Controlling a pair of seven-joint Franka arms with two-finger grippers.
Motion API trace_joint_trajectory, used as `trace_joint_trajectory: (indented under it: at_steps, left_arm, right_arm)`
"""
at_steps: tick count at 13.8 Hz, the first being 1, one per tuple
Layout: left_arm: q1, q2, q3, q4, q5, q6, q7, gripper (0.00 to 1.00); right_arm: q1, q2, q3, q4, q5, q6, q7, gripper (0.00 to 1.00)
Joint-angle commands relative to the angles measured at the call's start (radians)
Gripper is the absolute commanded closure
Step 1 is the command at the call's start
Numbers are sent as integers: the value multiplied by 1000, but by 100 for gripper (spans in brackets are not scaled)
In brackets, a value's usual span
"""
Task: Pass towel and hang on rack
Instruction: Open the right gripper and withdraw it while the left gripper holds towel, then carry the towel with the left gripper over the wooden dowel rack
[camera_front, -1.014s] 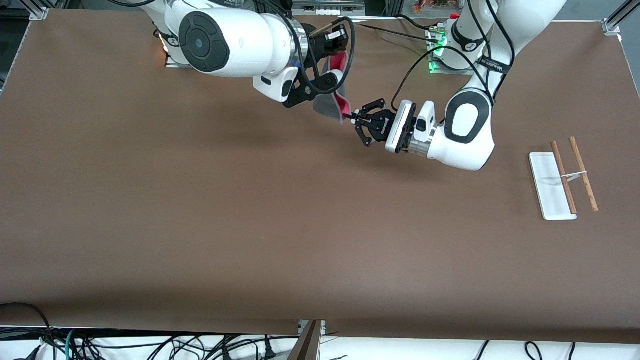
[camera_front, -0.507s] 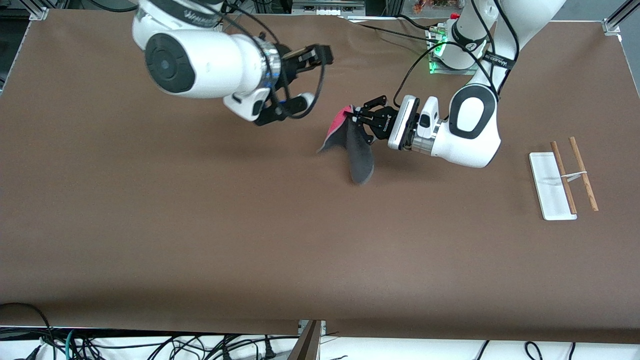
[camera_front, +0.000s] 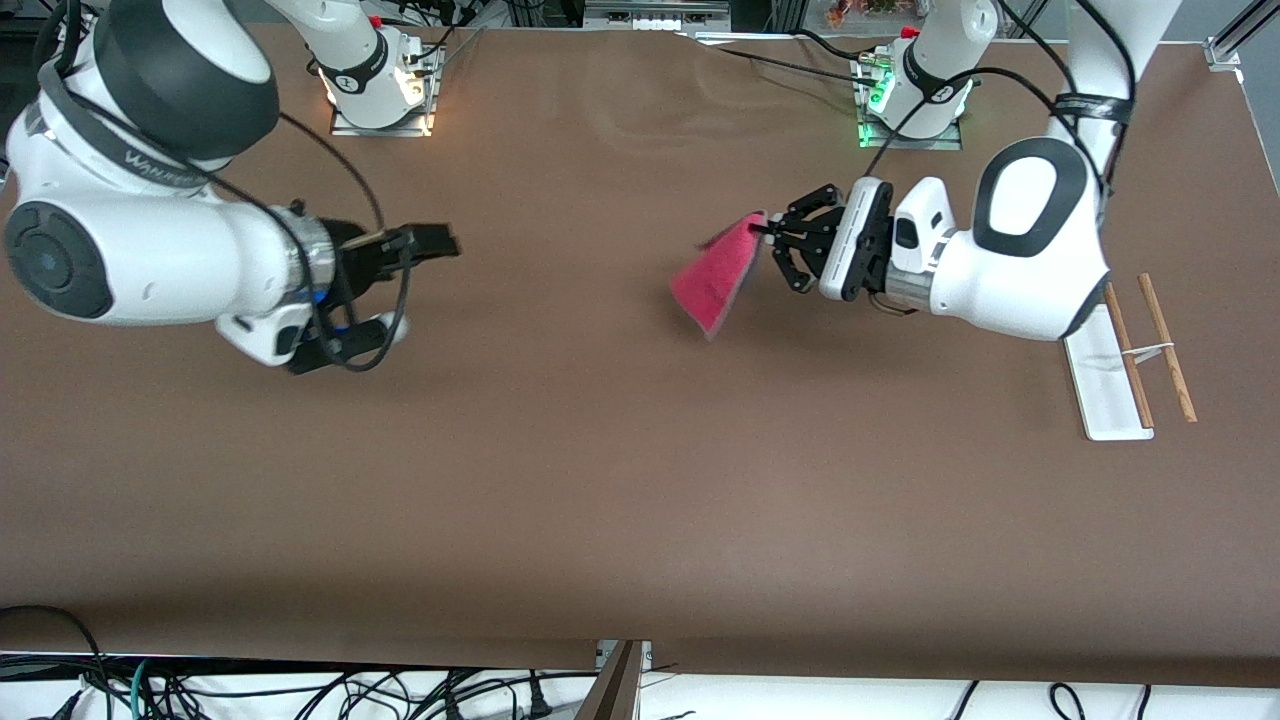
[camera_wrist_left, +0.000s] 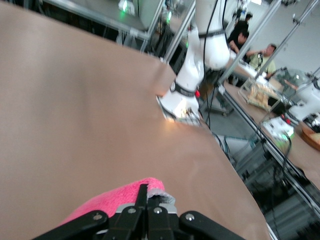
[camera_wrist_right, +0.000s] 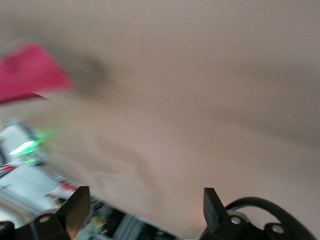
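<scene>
My left gripper (camera_front: 768, 234) is shut on one corner of the towel (camera_front: 717, 275), which hangs in the air over the middle of the table with its pink-red side showing. In the left wrist view the pink towel (camera_wrist_left: 115, 200) is pinched between the closed fingers of the left gripper (camera_wrist_left: 148, 199), with a bit of pale trim beside them. My right gripper (camera_front: 420, 285) is open and empty over the table toward the right arm's end. In the right wrist view its spread fingertips (camera_wrist_right: 77, 205) hold nothing, and the towel (camera_wrist_right: 30, 70) shows farther off. The rack (camera_front: 1105, 385) stands at the left arm's end, partly covered by the left arm.
The rack's two brown rods (camera_front: 1165, 345) lie above its white base. The arm bases (camera_front: 380, 80) stand along the table's edge farthest from the front camera. Cables hang below the table's near edge (camera_front: 620, 660).
My right gripper has let go of the towel and drawn away toward the right arm's end. My left gripper has carried the towel toward the rack; the towel has swung pink side out.
</scene>
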Motion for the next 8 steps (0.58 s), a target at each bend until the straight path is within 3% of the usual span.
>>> trace_joint_trajectory:
  at_steps: [1,2,5,8]
  left_arm:
    - [25,8,-4,29,123,-47,-22,100]
    - [48,8,-4,31,156,-70,-25,100]
    - [153,35,-4,53,254,-141,-21,100]
    - [268,52,-3,127,418,-215,-18,100]
  right_arm:
    - [7,-74,-35,-34,-105,-17,-96,0]
    - [9,-115,-84,-63,-104,-23,-141,0]
    - [9,-345,-205,-363,-104,139,-207,0]
    - [19,-413,-300,-439,-122,176,-232,0]
